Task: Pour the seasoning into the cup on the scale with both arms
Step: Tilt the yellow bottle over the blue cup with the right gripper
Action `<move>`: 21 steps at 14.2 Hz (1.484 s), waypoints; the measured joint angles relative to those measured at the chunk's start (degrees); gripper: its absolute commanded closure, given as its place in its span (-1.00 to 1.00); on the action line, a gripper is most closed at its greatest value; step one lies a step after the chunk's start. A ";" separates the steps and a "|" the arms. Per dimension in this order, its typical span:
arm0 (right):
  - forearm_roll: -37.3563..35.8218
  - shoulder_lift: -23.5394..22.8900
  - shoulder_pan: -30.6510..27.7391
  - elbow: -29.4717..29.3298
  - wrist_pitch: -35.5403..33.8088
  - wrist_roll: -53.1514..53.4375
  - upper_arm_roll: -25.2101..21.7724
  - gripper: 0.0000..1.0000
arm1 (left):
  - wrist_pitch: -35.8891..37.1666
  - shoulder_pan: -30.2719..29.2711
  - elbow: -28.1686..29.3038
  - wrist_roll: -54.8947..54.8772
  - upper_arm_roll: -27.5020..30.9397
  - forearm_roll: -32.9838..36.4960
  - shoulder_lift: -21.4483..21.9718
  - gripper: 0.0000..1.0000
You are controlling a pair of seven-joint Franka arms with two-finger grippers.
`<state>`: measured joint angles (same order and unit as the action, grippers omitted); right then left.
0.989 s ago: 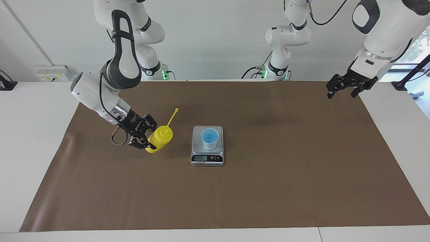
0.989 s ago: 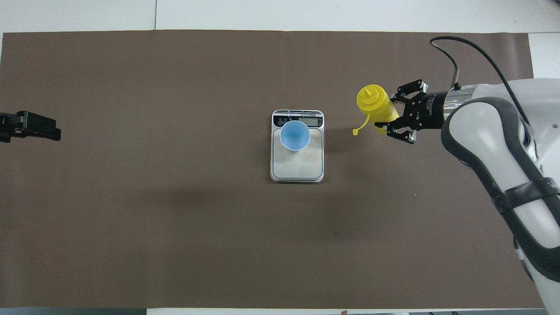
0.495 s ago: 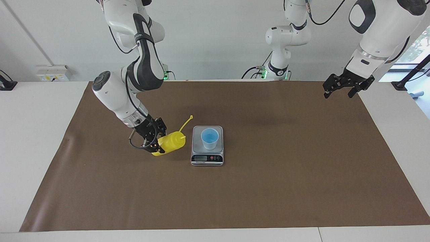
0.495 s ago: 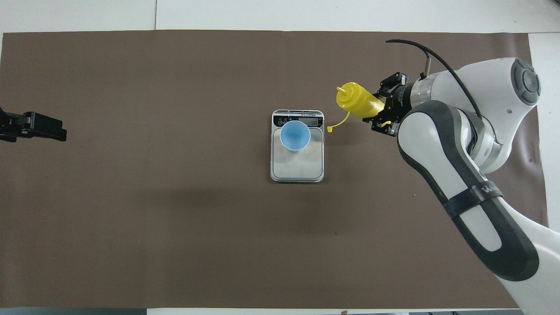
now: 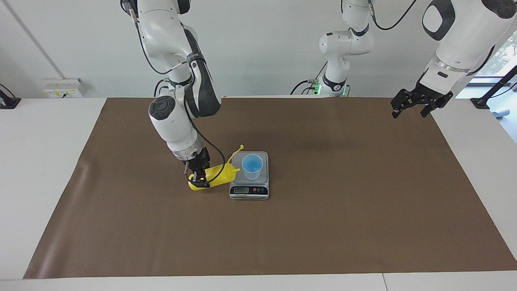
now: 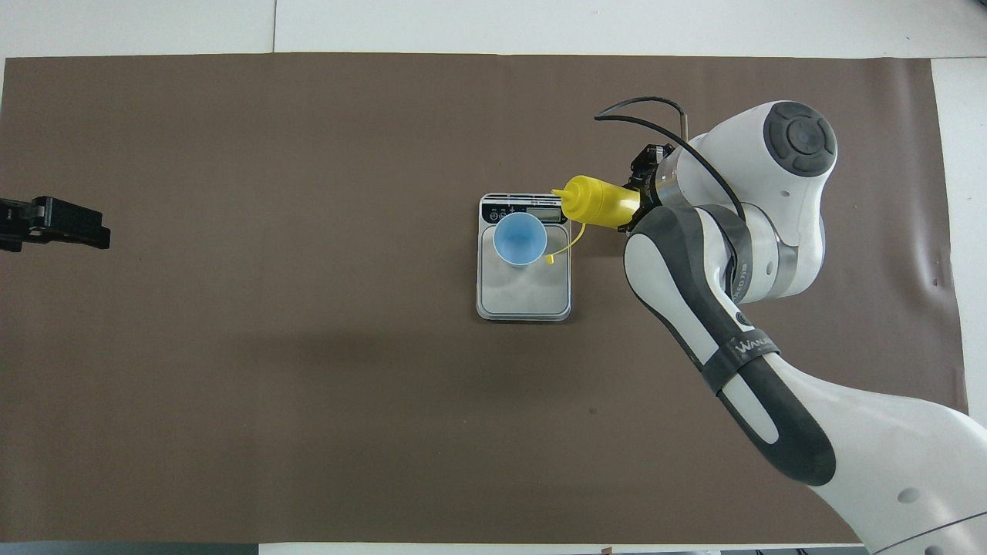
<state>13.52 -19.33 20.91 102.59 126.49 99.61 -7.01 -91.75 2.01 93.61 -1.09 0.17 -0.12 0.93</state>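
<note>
The yellow seasoning bottle (image 5: 220, 174) (image 6: 597, 203) lies almost level in the air, its lower body clamped by my right gripper (image 5: 200, 178), which is shut on it. The nozzle points at the light blue cup (image 5: 252, 166) (image 6: 520, 239) and ends over the edge of the silver scale (image 5: 249, 190) (image 6: 524, 297), short of the cup's rim. The thin cap strap (image 6: 563, 243) dangles over the scale's platform beside the cup. The cup stands upright on the platform. My left gripper (image 5: 410, 112) (image 6: 54, 231) hangs open and holds nothing over the brown mat's edge at the left arm's end, waiting.
A brown mat (image 5: 343, 210) covers most of the white table (image 5: 36, 182). The right arm's forearm and elbow (image 6: 732, 254) tower over the mat beside the scale. A wall socket box (image 5: 62, 87) sits at the table's edge near the right arm's base.
The right arm has swung the bottle toward the scale and tipped it from leaning to nearly level, bringing the nozzle to the scale's edge. The left gripper has barely shifted.
</note>
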 measured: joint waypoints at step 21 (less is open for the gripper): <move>-18.07 -5.00 6.14 -14.29 -19.21 -1.17 0.01 1.00 | 0.05 -0.01 0.00 0.00 0.00 0.00 0.00 -1.00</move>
<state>-4.56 -24.33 27.05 88.30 107.29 98.44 -7.00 -91.70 2.00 93.61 -1.09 0.17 -0.12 0.93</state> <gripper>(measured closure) 0.423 0.000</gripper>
